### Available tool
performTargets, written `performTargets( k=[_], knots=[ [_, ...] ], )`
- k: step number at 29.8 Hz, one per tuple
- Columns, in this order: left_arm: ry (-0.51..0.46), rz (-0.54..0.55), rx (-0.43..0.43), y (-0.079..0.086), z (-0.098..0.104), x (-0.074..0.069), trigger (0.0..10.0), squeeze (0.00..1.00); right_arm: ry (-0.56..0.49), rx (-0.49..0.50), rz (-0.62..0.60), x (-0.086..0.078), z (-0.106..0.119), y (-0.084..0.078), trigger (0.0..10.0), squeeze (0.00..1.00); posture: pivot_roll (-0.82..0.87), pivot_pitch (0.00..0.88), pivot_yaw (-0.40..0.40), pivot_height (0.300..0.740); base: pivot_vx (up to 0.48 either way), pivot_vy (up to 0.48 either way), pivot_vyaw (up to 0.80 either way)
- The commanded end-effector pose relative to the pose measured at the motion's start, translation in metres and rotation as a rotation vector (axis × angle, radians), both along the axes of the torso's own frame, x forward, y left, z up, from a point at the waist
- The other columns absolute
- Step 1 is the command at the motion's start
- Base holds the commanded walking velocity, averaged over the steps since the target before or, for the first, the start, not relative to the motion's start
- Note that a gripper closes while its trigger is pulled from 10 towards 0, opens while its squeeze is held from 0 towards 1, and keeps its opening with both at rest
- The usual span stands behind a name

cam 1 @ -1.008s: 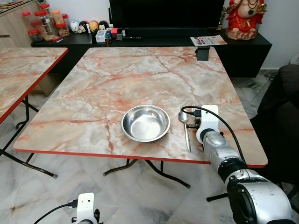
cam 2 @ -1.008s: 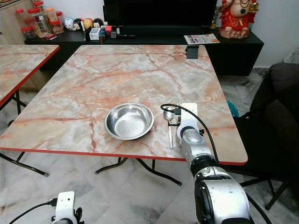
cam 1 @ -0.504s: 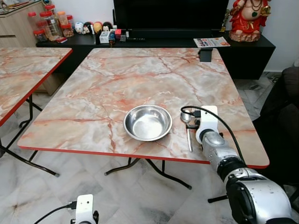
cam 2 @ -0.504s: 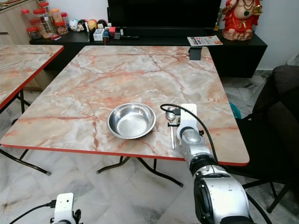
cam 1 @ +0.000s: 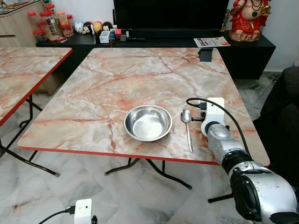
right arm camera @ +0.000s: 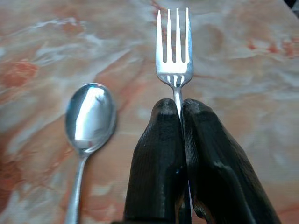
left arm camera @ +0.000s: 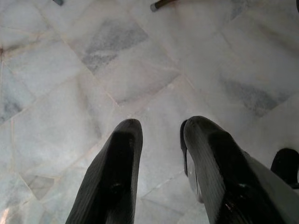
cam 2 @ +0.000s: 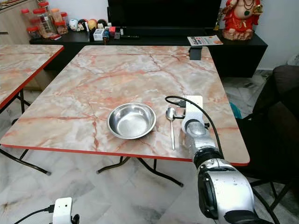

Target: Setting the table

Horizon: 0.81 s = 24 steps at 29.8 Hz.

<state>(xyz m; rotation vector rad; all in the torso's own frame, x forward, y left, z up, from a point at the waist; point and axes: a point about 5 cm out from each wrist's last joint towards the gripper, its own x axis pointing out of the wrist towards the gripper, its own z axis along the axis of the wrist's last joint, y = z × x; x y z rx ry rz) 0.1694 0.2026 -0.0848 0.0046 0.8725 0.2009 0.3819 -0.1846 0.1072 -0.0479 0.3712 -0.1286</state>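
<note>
Three pieces of tableware are on hand at the near right part of the marble table (cam 1: 117,79).

Item 1: steel bowl (cam 1: 147,122), empty, upright, near the front edge.

Item 2: spoon (cam 1: 187,128), lying flat at the bowl's 3 o'clock, just beside it and apart from it, bowl end toward 12 o'clock, handle toward 6.

Item 3: fork (right arm camera: 174,56), pinched at the neck by the right gripper (right arm camera: 181,114), whose two black fingers are pressed together on it, tines pointing toward 12 o'clock. It sits at the spoon's 3 o'clock, close over the tabletop; whether it touches the surface cannot be told.

Item 4: left gripper (left arm camera: 161,140), fingers spread, holding nothing, hanging idle over the tiled floor (left arm camera: 140,60).

Step in hand, by judgement: laying the fork beside the spoon.

Handling notes: keep the fork parallel to the spoon with a small gap between them, so neither is nudged. Lower until the handle lies flat before letting go; a drop from height would likely bounce or skew it. Part the fingers only a little, then draw back toward 6 o'clock along the handle's line, so as not to drag the fork or catch the spoon.
</note>
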Motion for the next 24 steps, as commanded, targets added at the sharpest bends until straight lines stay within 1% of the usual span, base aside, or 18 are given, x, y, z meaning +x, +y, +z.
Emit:
performTargets(
  k=[1, 5, 7, 11, 14, 15, 17, 22, 24],
  knots=[
    [0.006, -0.017, 0.015, 0.004, -0.001, -0.003, 10.0, 0.00, -0.001, -0.007, -0.009, 0.001, 0.002, -0.002, 10.0, 0.00, -0.02, 0.000, 0.043, 0.740, 0.000, 0.000, 0.00],
    [0.008, -0.028, 0.019, 0.004, -0.001, -0.004, 10.0, 0.00, 0.009, -0.009, -0.006, -0.001, -0.002, -0.002, 10.0, 0.00, -0.02, 0.000, 0.044, 0.740, 0.000, 0.000, 0.00],
    [0.010, -0.030, 0.025, 0.006, -0.002, -0.008, 10.0, 0.00, 0.020, -0.007, 0.000, -0.004, -0.007, -0.001, 10.0, 0.00, -0.01, 0.000, 0.043, 0.740, 0.000, 0.000, 0.00],
    [0.013, -0.040, 0.036, 0.009, -0.003, -0.013, 10.0, 0.00, 0.022, 0.001, 0.012, -0.004, -0.009, 0.002, 10.0, 0.00, 0.01, 0.011, 0.040, 0.740, 0.000, 0.000, 0.00],
    [0.016, -0.050, 0.042, 0.011, -0.004, -0.020, 10.0, 0.00, 0.022, -0.003, 0.022, -0.004, -0.009, 0.006, 10.0, 0.00, 0.02, 0.026, 0.040, 0.740, 0.000, 0.000, 0.00],
    [0.021, -0.056, 0.047, 0.012, -0.006, -0.024, 10.0, 0.00, 0.016, 0.005, 0.025, -0.003, -0.008, 0.007, 10.0, 0.00, 0.03, 0.029, 0.041, 0.740, 0.000, 0.000, 0.00],
    [0.022, -0.056, 0.048, 0.012, -0.006, -0.025, 10.0, 0.00, 0.014, 0.008, 0.027, -0.003, -0.007, 0.008, 10.0, 0.00, 0.03, 0.029, 0.041, 0.740, 0.000, 0.000, 0.00],
    [0.035, -0.055, 0.054, 0.015, -0.009, -0.038, 10.0, 0.00, 0.005, 0.008, 0.030, -0.001, -0.004, 0.010, 10.0, 0.00, 0.04, 0.038, 0.047, 0.740, 0.000, 0.000, 0.00],
    [0.036, -0.057, 0.056, 0.016, -0.009, -0.041, 10.0, 0.00, 0.002, 0.008, 0.030, -0.001, -0.003, 0.011, 10.0, 0.00, 0.04, 0.039, 0.049, 0.740, 0.000, 0.000, 0.00]
  ],
)
